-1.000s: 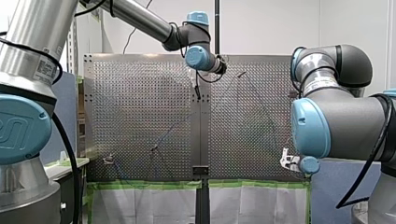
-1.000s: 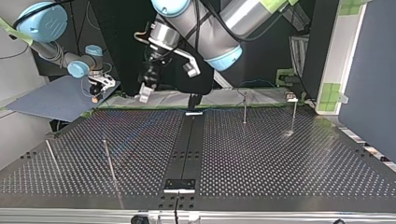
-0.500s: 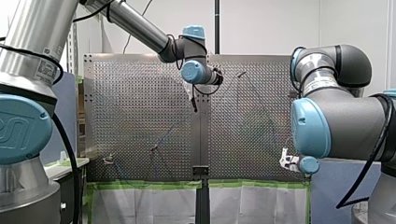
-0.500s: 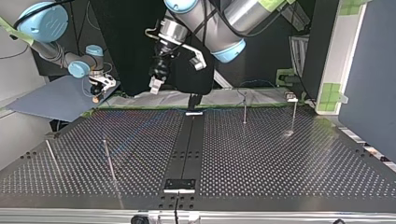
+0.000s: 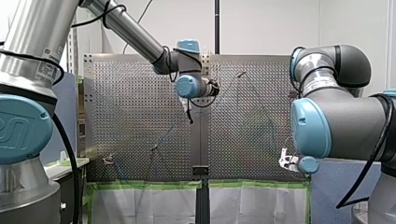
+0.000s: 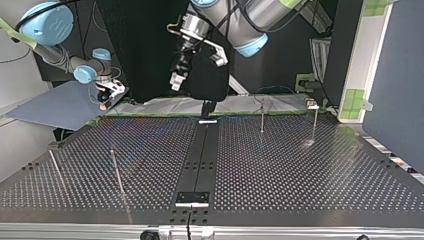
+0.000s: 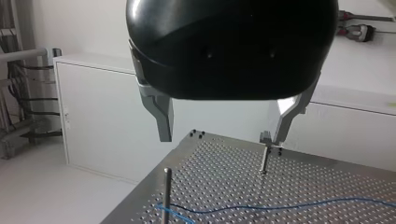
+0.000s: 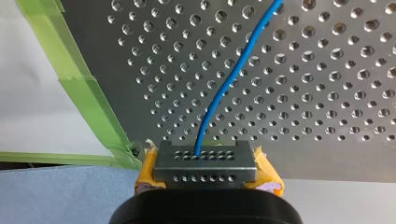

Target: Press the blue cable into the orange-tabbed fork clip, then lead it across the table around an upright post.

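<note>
— What moved?
— My left claw (image 6: 176, 82) has come down and swung toward the top view's right. Its jaws gape wide, empty.
— And the cable (image 8: 233, 77)?
— Pinched in my right claw (image 8: 205, 161) at the tabletop (image 8: 327, 116) corner, running straight away from it.

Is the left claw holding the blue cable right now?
No, the left claw has its metal fingers open and empty, and the blue cable runs over the table beyond them.

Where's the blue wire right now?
In the right wrist view, the blue cable runs from my right gripper out over the perforated table, beside the green tape.
</note>
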`<action>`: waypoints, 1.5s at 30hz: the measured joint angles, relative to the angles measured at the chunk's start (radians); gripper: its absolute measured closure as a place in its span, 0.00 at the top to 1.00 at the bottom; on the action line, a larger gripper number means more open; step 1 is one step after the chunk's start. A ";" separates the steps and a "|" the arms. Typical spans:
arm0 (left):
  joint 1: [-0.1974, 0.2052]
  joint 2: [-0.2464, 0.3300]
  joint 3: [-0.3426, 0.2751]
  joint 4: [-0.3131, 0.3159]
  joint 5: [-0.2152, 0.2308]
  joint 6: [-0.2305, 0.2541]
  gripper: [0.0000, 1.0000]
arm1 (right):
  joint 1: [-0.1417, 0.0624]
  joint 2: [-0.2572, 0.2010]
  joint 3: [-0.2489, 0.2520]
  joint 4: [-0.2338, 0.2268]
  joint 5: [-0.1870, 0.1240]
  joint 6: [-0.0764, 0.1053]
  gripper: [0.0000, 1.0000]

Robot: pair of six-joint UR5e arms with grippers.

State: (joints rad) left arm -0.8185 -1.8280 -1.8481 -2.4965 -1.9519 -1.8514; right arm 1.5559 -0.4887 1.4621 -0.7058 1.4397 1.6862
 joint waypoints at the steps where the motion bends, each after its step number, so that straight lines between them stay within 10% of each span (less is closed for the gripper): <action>1: 0.000 0.000 -0.008 0.004 0.000 0.000 1.00 | 0.000 0.000 0.000 0.000 0.000 0.000 0.00; 34: 0.009 -0.001 -0.332 0.076 -0.018 0.013 1.00 | 0.002 0.000 -0.002 0.000 -0.001 -0.002 0.00; 45: 0.089 -0.005 -0.441 0.185 0.029 0.063 1.00 | 0.007 0.000 -0.002 0.001 -0.004 -0.001 0.00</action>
State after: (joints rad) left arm -0.7297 -1.8334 -2.2890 -2.3110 -1.9228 -1.7889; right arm 1.5625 -0.4888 1.4598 -0.7045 1.4358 1.6847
